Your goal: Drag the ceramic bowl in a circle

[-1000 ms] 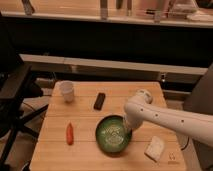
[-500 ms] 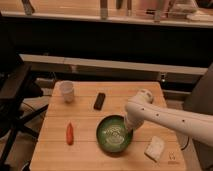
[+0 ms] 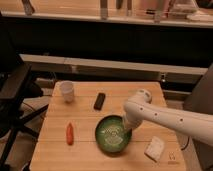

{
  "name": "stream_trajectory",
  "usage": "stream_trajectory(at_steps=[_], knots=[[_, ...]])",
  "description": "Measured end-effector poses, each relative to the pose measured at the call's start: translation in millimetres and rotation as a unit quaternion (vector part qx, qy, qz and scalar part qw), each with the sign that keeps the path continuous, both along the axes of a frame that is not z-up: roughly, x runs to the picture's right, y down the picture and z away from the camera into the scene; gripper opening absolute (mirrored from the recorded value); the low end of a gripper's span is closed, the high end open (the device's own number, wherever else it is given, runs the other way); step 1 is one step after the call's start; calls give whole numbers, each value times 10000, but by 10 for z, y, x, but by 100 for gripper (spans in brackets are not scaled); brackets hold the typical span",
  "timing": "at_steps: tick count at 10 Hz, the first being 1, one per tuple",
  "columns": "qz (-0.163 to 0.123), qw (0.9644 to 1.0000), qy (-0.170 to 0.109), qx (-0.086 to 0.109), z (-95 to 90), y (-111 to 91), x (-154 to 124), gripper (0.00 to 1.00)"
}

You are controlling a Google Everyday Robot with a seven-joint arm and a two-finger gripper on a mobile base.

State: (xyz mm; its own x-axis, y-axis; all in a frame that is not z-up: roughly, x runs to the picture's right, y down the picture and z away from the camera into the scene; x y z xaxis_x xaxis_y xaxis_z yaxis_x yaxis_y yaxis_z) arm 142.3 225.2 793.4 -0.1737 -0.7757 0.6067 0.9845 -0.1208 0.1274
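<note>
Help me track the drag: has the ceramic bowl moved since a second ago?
No: the ceramic bowl keeps its gap from the carrot; gripper at its right rim.

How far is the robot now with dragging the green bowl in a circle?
Reaching looks done: the gripper is down at the rim of the green bowl, on the side nearer the white object. In hand is the drag itself. How much of the circle is left, one picture cannot show.
</note>
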Motion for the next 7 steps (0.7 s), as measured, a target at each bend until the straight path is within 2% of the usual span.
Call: stream_trajectory(at_steps=[2,4,7], knots=[[-80,10000,-49,-3,20,-14,-72,0],[-66,10000,-44,-8,26,-4,-16,5],[-115,9999,-117,10,48,-35,-39,5]])
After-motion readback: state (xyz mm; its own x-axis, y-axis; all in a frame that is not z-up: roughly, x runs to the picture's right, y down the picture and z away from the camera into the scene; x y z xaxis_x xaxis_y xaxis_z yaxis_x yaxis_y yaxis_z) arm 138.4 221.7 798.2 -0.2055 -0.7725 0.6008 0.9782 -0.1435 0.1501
